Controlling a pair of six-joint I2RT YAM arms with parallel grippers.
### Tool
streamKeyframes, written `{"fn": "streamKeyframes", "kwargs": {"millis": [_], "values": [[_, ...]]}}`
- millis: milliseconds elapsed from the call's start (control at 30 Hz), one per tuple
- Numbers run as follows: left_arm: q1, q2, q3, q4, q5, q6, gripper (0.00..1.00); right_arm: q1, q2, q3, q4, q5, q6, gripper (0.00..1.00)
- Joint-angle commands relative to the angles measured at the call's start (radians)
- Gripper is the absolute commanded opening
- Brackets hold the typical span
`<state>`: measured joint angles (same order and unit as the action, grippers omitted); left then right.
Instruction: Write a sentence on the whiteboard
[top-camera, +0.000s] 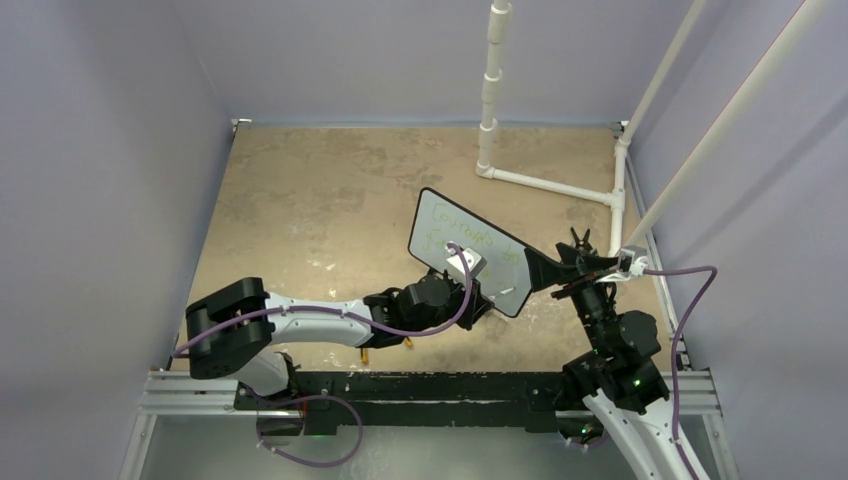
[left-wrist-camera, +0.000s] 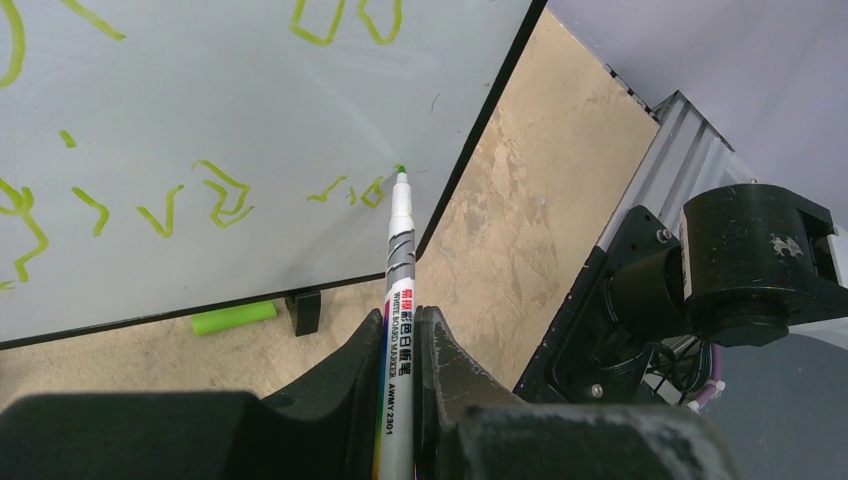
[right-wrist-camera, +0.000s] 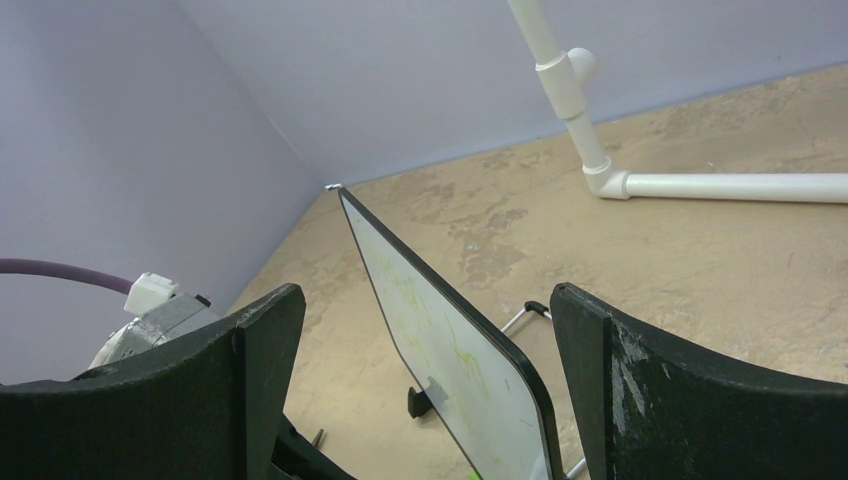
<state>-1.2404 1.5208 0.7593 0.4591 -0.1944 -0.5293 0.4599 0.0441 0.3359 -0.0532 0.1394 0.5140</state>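
Note:
The whiteboard (top-camera: 497, 268) stands tilted on the table, held up by small black feet (left-wrist-camera: 303, 310). Green scrawl, the sentence (top-camera: 462, 232), runs in two rows on it and shows in the upper left of the left wrist view (left-wrist-camera: 225, 195). My left gripper (left-wrist-camera: 402, 325) is shut on a white-barrelled board marker (left-wrist-camera: 399, 255). Its green tip (left-wrist-camera: 399, 169) sits at the board's face, at the right end of the lower row. My right gripper (right-wrist-camera: 425, 330) is wide open, its fingers (right-wrist-camera: 265, 350) on either side of the board's near edge (right-wrist-camera: 530, 400) without touching it.
A green marker cap (left-wrist-camera: 233, 318) lies on the table under the board's lower edge. A wire stand (right-wrist-camera: 522, 318) props the board from behind. A white PVC pipe frame (top-camera: 490, 100) stands at the back right. Walls close in the table; a metal rail (top-camera: 430, 390) runs along the front.

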Motion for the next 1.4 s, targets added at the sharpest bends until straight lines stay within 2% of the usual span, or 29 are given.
{"fn": "streamKeyframes", "kwargs": {"millis": [0,900,1367], "values": [[-0.005,0.010,0.036,0.031,-0.013,0.017,0.00,0.005,-0.015,-0.005,0.012,0.008,0.004,0.95],[-0.005,0.025,-0.017,0.009,-0.010,-0.035,0.00,0.005,-0.024,-0.011,0.006,0.003,0.012,0.95],[-0.007,0.012,0.014,0.037,-0.011,-0.011,0.00,0.004,-0.024,-0.011,0.006,0.007,0.012,0.95]]}}
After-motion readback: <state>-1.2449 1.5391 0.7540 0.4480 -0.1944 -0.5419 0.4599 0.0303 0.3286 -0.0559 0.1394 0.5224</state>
